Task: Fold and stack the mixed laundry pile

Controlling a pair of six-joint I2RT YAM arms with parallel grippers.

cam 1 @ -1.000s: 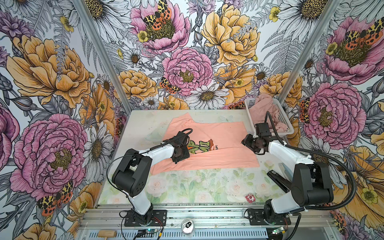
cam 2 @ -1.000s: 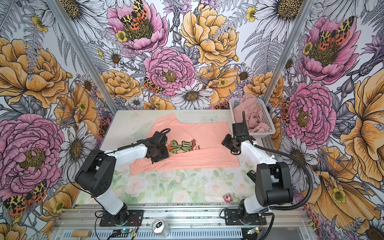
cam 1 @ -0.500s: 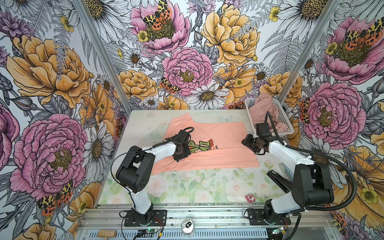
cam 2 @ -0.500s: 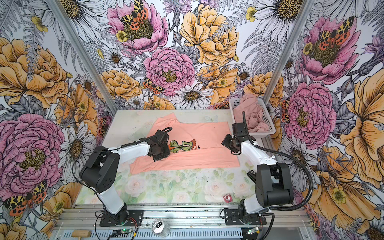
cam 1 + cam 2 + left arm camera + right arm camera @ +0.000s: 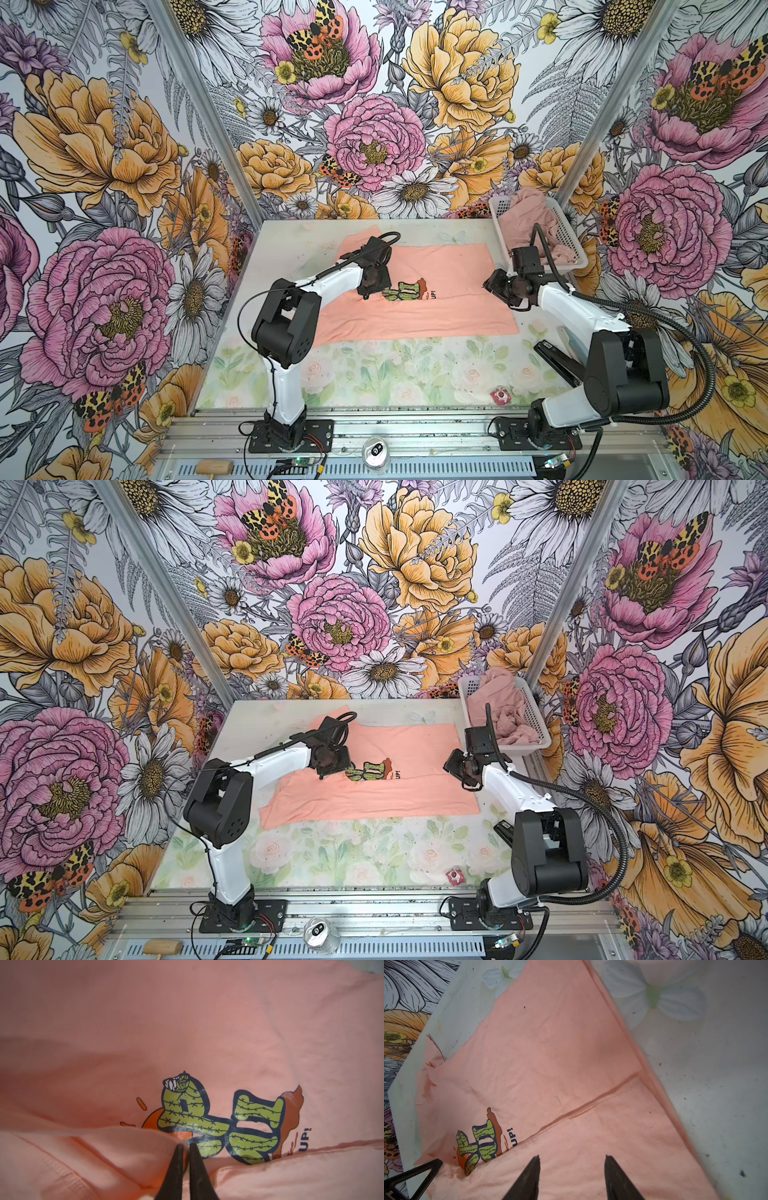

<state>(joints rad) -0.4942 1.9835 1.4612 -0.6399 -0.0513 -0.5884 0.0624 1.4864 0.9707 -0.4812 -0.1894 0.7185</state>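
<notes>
Two black fingers of the left gripper (image 5: 186,1145) are nearly closed, and a raised fold of the peach T-shirt (image 5: 207,1032) is pinched beside its green graphic (image 5: 218,1124). The jaws of the right gripper (image 5: 572,1157) are held apart over the shirt's folded-over half — nothing is gripped. The shirt is spread flat on the table (image 5: 374,374); the dusty-pink garment (image 5: 525,220) is heaped in the white basket (image 5: 567,237).

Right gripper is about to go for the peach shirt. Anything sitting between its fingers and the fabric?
Nothing visible. The right gripper stands open over the peach T-shirt, with only bare fabric showing between its fingertips. The left gripper is away at the chest graphic, out of that path.
</notes>
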